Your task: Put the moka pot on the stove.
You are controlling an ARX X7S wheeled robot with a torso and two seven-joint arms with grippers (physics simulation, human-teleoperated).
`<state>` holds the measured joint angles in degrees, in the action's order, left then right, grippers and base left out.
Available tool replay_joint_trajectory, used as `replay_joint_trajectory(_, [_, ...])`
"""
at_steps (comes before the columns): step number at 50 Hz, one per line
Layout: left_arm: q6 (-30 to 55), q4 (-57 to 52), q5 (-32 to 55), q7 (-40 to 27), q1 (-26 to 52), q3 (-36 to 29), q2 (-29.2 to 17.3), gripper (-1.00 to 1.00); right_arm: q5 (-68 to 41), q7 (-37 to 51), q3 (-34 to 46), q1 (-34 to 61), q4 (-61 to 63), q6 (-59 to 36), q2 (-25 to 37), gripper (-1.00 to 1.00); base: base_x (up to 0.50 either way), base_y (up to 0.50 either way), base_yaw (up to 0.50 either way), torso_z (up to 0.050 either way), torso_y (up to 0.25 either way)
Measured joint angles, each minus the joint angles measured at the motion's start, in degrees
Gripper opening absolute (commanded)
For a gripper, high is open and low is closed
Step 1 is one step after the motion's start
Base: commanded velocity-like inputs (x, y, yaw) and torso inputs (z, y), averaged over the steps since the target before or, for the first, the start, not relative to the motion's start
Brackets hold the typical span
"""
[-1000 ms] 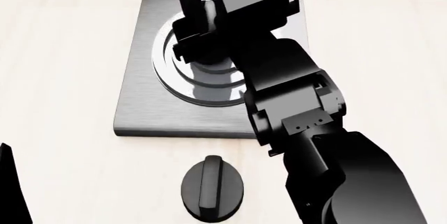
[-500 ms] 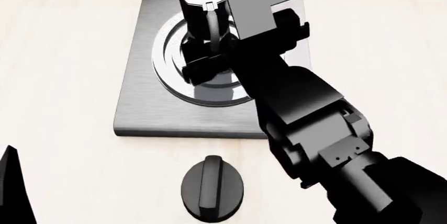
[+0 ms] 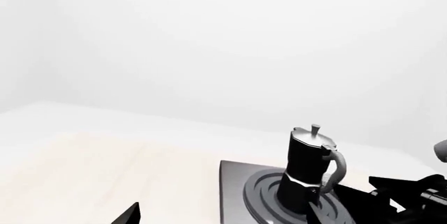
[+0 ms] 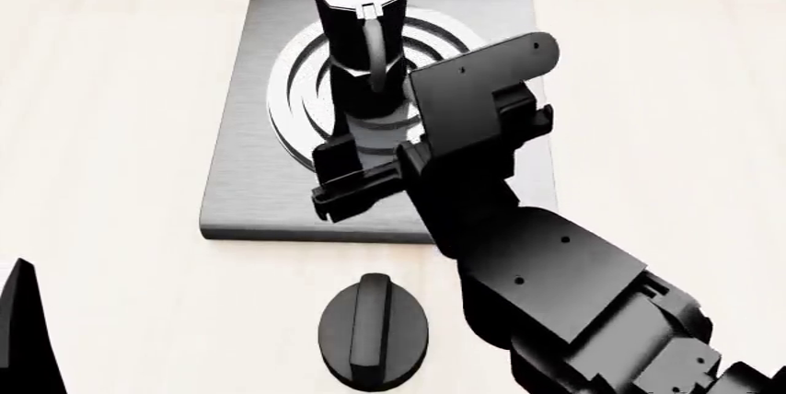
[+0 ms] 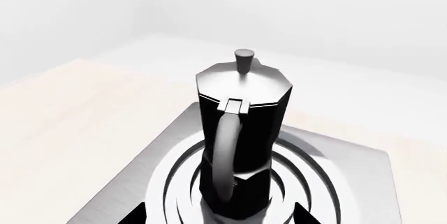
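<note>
Blackness at the lower left corner of the head view is all that shows of the left gripper (image 4: 25, 339); whether its fingers are spread or pressed together I cannot tell. It sits well apart from the work. Further right on the pale table (image 4: 110, 90) lies the stove (image 4: 239, 182), and just in front of it a round black dial knob (image 4: 372, 328). On the ring burner in the stove's middle stands the moka pot (image 4: 360, 44), upright, lid and small knob on top, handle turned toward the robot. To the right, the right gripper (image 4: 368, 168) hangs just short of the pot, its fingers spread with nothing between them; the wrist view shows the pot standing free, only the dark fingertips at the picture's lower edge.

Placing looks done and the step in hand seems to be the release. Next, I'd say, the right arm needs to draw straight away from the handle without nudging it, since a tall pot could tip.
</note>
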<state>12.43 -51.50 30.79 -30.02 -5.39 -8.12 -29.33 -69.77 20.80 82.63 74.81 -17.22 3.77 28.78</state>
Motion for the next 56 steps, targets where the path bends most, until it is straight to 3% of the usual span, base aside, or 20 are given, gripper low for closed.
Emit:
replay_joint_trajectory(10, [0.14,-0.88,0.03,-0.38,-0.05,-0.21,-0.33,1.00,5.18,10.15,0.94,-4.34,15.86,2.87,7.09,1.00,0.00,0.00,0.00,0.000,0.000])
replay_joint_trajectory(31, [0.81,-4.09,0.23,-1.85,-0.25,-0.32,-1.60,1.00,19.60,36.56,4.06,-7.48,48.97,-2.14,20.32,1.00,0.00,0.00,0.00,0.000,0.000])
replay_joint_trajectory(43, [1.00,-5.73,0.68,-3.03,-0.30,-0.12,-2.62,1.00,24.95,45.24,4.50,-10.30,58.05,-2.09,25.16,1.00,0.00,0.00,0.00,0.000,0.000])
replay_joint_trajectory(56, [1.17,-6.02,-0.07,-3.94,0.06,-0.99,-3.35,1.00,27.74,48.16,4.32,-11.91,60.80,-0.92,27.14,1.00,0.00,0.00,0.00,0.000,0.000])
